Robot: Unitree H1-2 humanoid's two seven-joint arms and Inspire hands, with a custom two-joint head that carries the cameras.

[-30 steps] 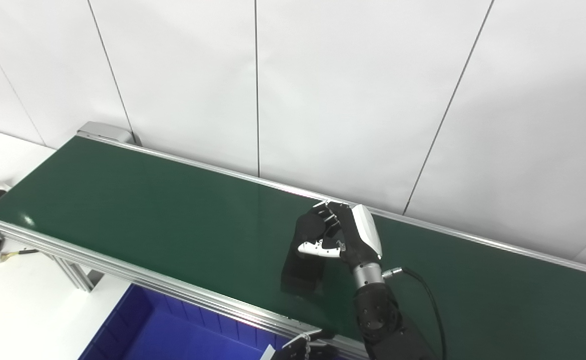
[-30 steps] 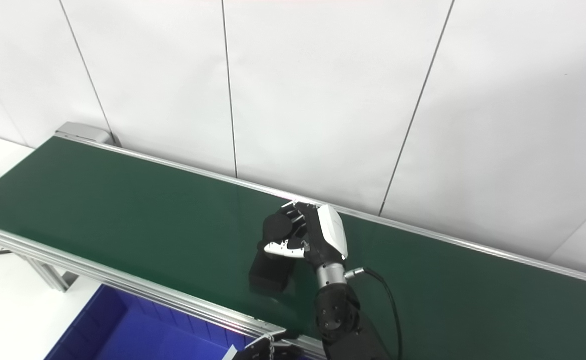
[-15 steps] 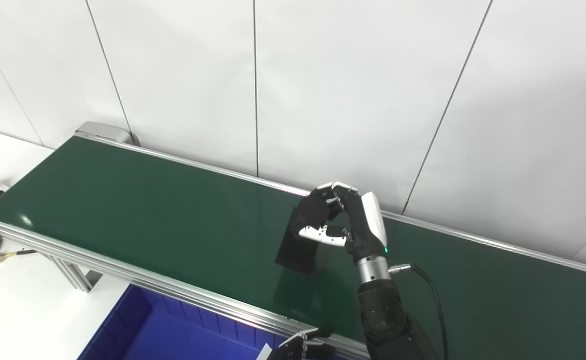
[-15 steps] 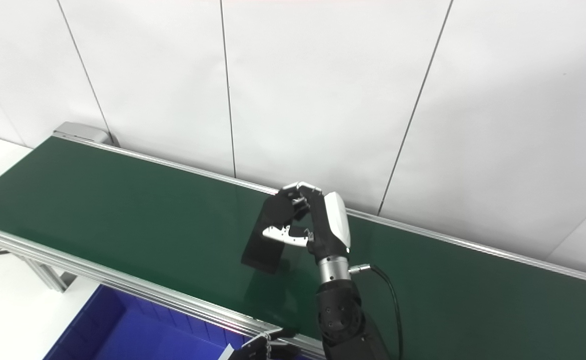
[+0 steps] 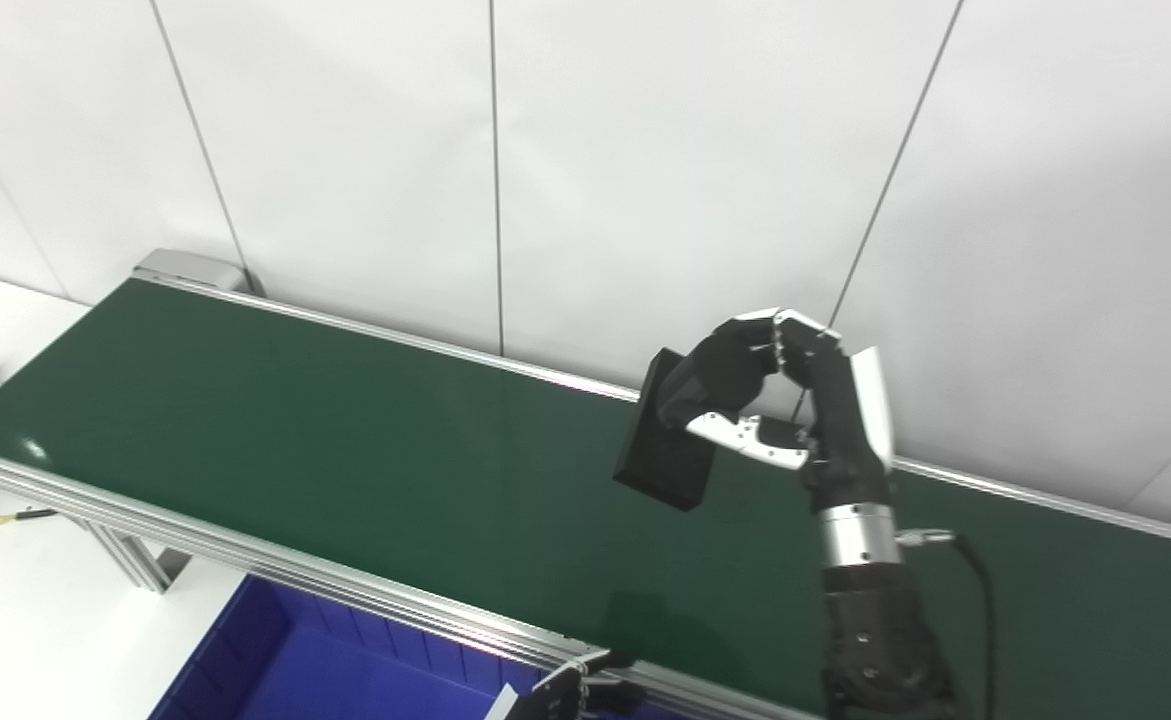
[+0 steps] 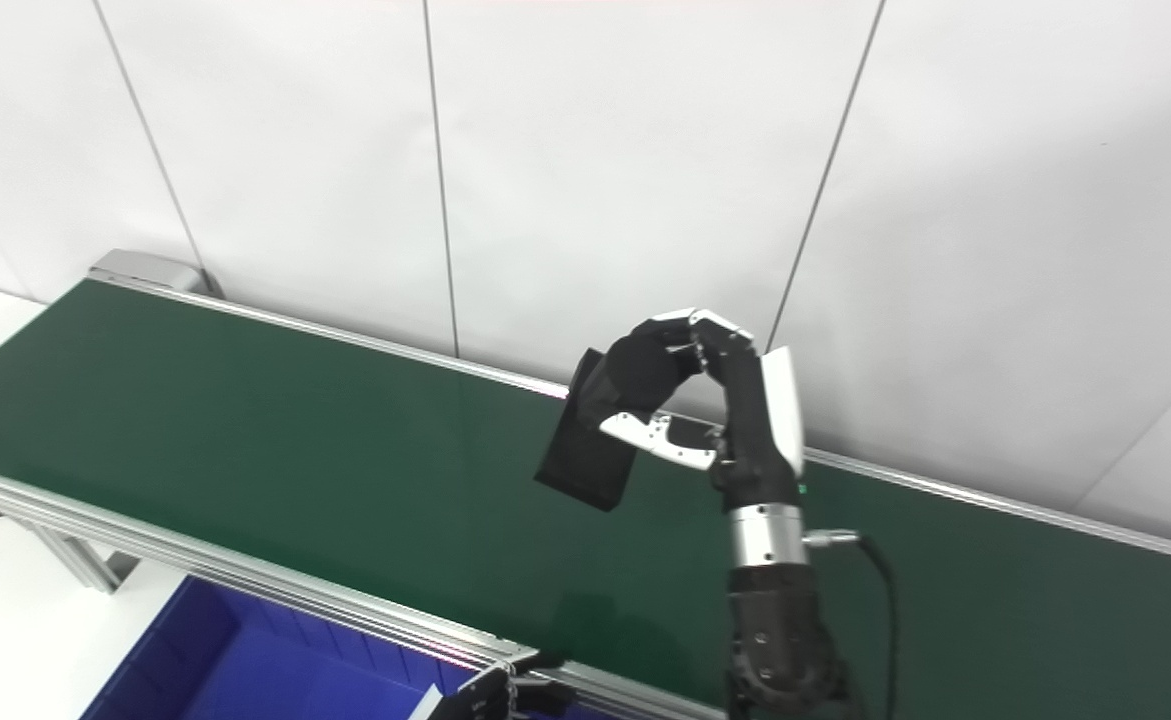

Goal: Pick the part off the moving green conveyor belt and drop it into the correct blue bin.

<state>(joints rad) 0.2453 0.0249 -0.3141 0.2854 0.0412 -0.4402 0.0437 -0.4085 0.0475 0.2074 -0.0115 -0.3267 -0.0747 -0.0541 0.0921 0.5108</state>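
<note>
My right hand (image 5: 795, 400) is shut on a black rectangular part (image 5: 665, 445), with fingers over its top end and the thumb under it. The part hangs tilted in the air, well above the green conveyor belt (image 5: 345, 450), near the belt's far rail. It also shows in the right eye view (image 6: 585, 455). Its shadow lies on the belt near the front rail. Only the top of my left hand (image 5: 565, 692) shows at the bottom edge, below the belt's front rail; whether it is open or shut is hidden.
A blue bin (image 5: 275, 670) sits below the belt's front rail at the bottom left, partly cut off. A white panelled wall (image 5: 645, 150) stands right behind the belt. A white table (image 5: 15, 620) lies at the left.
My right hand has lifted the black part off the belt, up and to the right. The view has shifted slightly. The left hand has stayed at the bottom edge.
</note>
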